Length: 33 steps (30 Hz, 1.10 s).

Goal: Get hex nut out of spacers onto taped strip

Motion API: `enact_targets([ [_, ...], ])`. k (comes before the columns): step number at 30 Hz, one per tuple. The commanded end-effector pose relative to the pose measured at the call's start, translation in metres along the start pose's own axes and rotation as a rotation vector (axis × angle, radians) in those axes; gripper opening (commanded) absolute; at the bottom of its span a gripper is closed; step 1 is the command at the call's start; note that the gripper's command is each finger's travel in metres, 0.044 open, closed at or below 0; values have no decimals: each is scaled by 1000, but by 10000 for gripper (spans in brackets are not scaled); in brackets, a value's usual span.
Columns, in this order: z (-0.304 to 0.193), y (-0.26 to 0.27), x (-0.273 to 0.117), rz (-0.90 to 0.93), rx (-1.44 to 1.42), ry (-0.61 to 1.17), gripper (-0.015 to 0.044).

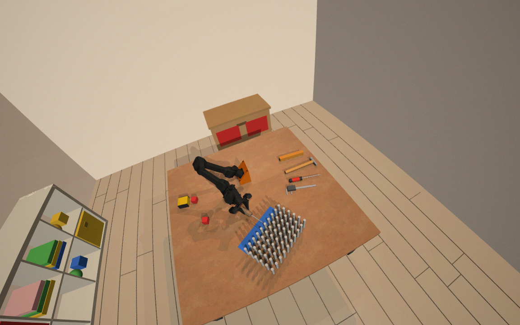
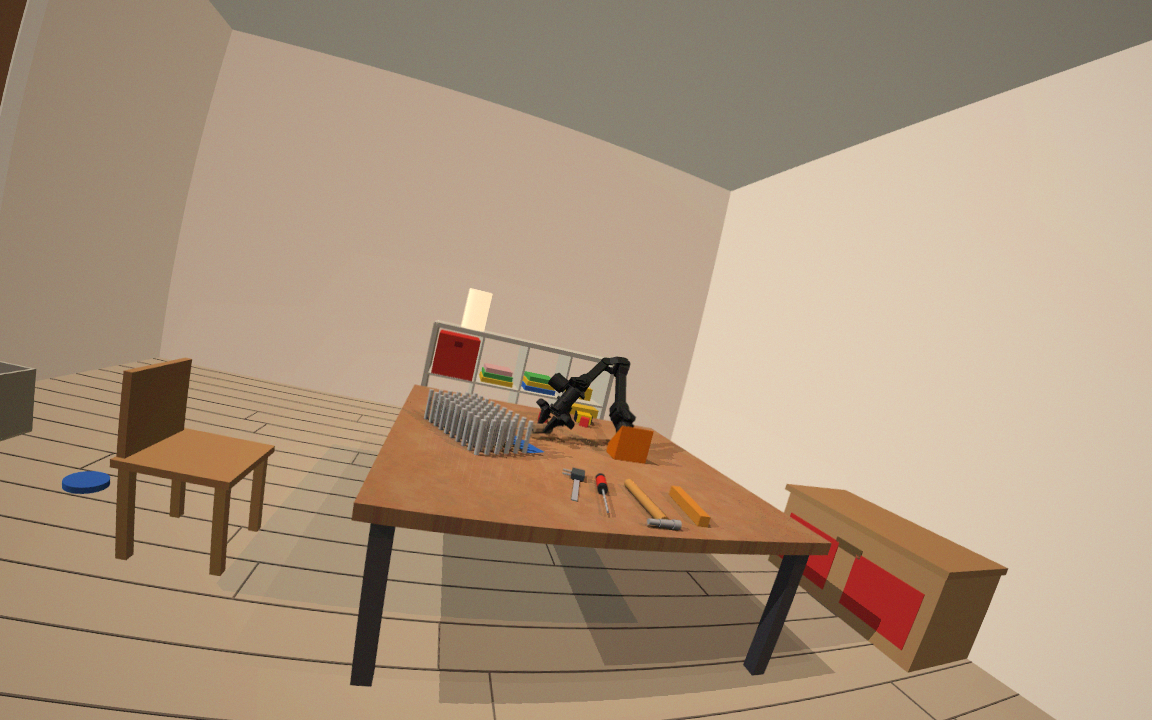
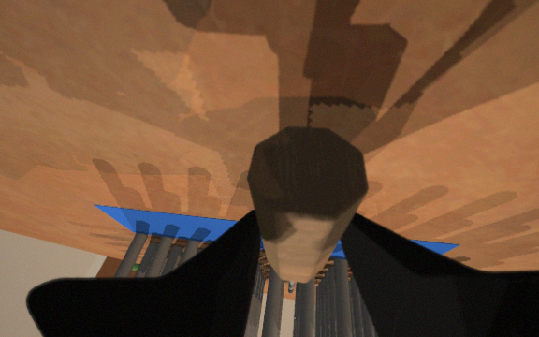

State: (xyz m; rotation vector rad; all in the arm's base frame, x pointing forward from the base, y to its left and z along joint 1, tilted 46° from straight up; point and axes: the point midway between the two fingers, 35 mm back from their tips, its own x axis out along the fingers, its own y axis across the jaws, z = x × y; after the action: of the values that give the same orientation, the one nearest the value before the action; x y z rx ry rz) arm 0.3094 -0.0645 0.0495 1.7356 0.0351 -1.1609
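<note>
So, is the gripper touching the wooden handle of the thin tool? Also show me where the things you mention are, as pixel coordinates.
Touching. The wrist view shows the wooden handle [image 1: 246, 211] [image 3: 304, 234] clamped between both black fingers of the gripper [image 1: 242, 205] [image 3: 298, 216], one against each side.

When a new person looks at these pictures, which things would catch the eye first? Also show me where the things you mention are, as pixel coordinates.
Probably the dense block of standing metal spacers [image 1: 273, 242] [image 2: 478, 422], behind the blue strip [image 1: 253, 230] [image 3: 176, 226] on the table. Next, the black arm [image 1: 213, 178] [image 2: 620, 394] bends toward it, its tool [image 1: 240, 205] shut on a wooden handle [image 1: 247, 211] [image 3: 308, 178] whose thin shaft points at the spacers.
</note>
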Motion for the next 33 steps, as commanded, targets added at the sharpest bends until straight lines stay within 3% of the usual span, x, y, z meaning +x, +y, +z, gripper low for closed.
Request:
enact_targets([
  [1, -3, 1, 1, 6, 6, 3, 0],
  [33, -17, 2, 10, 6, 7, 4, 0],
])
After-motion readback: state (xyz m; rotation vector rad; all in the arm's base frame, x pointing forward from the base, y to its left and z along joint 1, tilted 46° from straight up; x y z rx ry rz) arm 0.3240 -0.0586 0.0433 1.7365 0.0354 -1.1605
